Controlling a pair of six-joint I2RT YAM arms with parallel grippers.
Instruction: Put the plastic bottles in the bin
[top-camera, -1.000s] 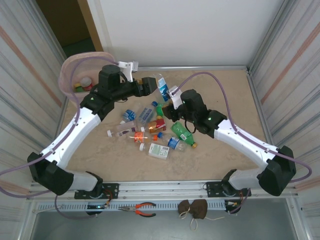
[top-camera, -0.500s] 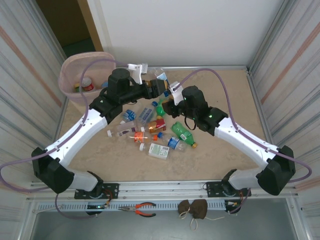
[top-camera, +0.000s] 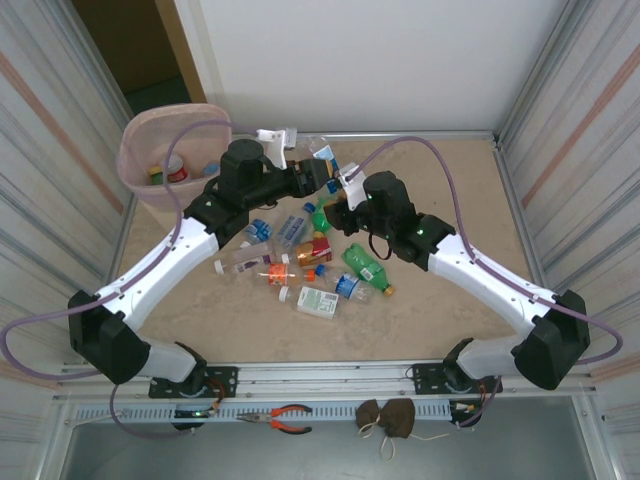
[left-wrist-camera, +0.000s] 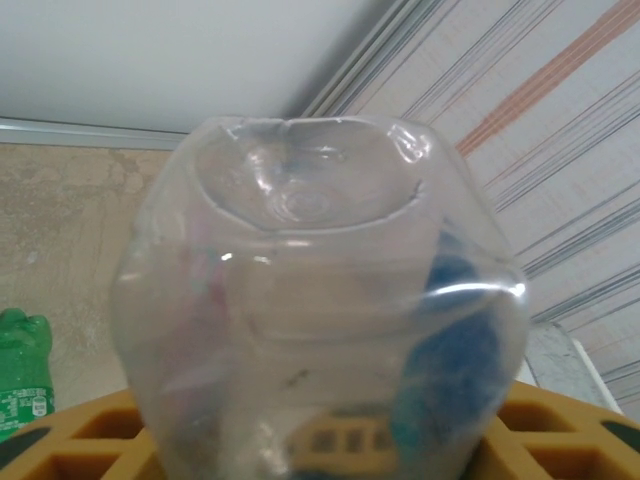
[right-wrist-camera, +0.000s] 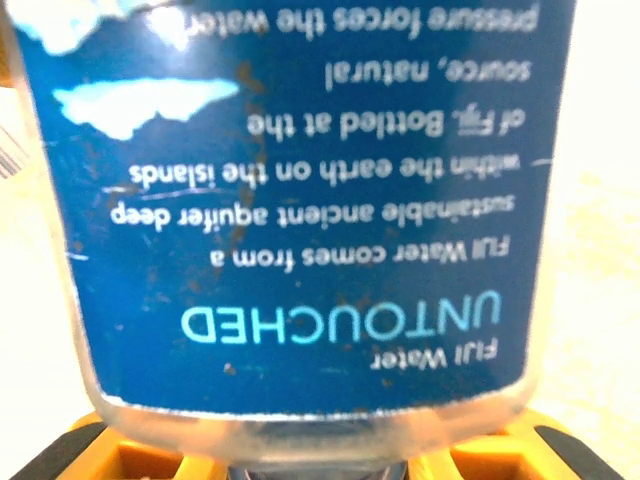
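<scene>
A clear plastic bottle with a blue label (top-camera: 322, 160) is held in the air between the two arms, above the back of the table. My right gripper (top-camera: 341, 192) is shut on its neck end, and the blue label (right-wrist-camera: 300, 200) looms large in the right wrist view. My left gripper (top-camera: 310, 178) is closed around its body from the left; the bottle's clear base (left-wrist-camera: 320, 250) stands between the yellow fingers (left-wrist-camera: 90, 440). The pale-pink bin (top-camera: 135, 140) stands at the back left with bottles (top-camera: 176, 170) inside. Several more bottles (top-camera: 315, 250) lie below on the table.
A green bottle (top-camera: 362, 265) and a white-labelled one (top-camera: 318, 302) lie at the near side of the pile; a green bottle (left-wrist-camera: 20, 370) also lies below my left gripper. Ribbed walls close in both sides. Pliers (top-camera: 290, 418) lie on the front ledge.
My left arm moved slightly right onto the bottle held by my right gripper, and its jaws closed in around the body. The right gripper lifted the bottle slightly toward it.
</scene>
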